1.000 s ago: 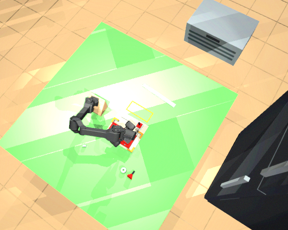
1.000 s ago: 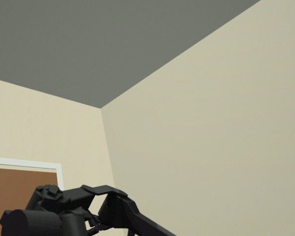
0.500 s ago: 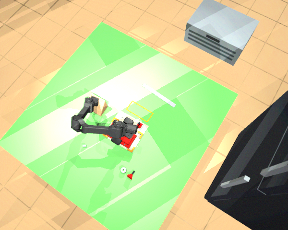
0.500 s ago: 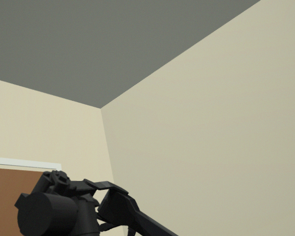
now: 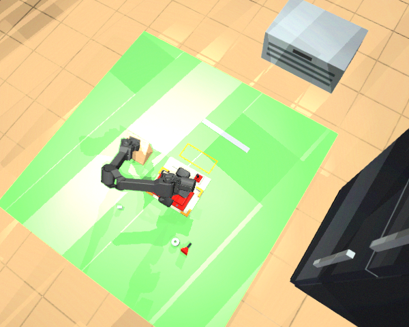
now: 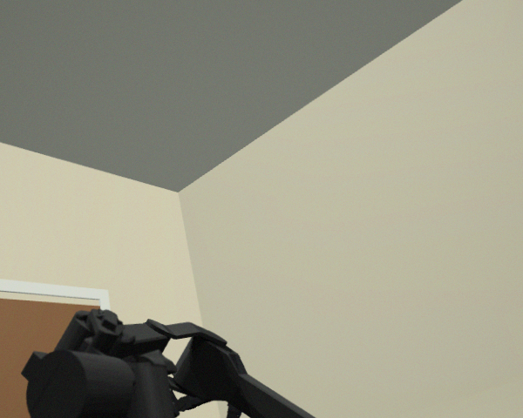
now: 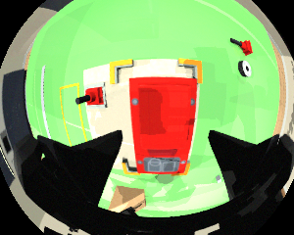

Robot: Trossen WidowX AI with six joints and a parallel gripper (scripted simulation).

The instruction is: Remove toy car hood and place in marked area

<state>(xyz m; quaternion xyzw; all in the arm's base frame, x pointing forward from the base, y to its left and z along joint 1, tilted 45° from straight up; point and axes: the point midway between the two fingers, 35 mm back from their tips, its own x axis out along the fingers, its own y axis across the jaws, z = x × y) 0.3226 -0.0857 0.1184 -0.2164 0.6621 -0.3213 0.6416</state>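
Spreading beneath everything, the green bench (image 5: 229, 211) (image 7: 152, 29) carries the arm (image 5: 138, 184) (image 6: 207, 368). Its pincer (image 5: 174, 187) (image 7: 167, 135) hangs over the pale board (image 5: 171, 163) (image 7: 113, 115), spread practically as wide as it goes, nothing in its grip. Between corner brackets sits the red toy car (image 5: 179, 206) (image 7: 163, 93), hood on. Near the board lies the smaller yellow-outlined area (image 5: 198, 158) (image 7: 73, 115); well apart, a white-faced wheel (image 5: 172, 242) (image 7: 242, 69).

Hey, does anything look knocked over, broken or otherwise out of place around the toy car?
Nothing looks spilled or broken. The red toy car sits squarely between the yellow corner brackets. The small red piece with a black stem might look stray, lying on its side by the white ring, but it may belong there.
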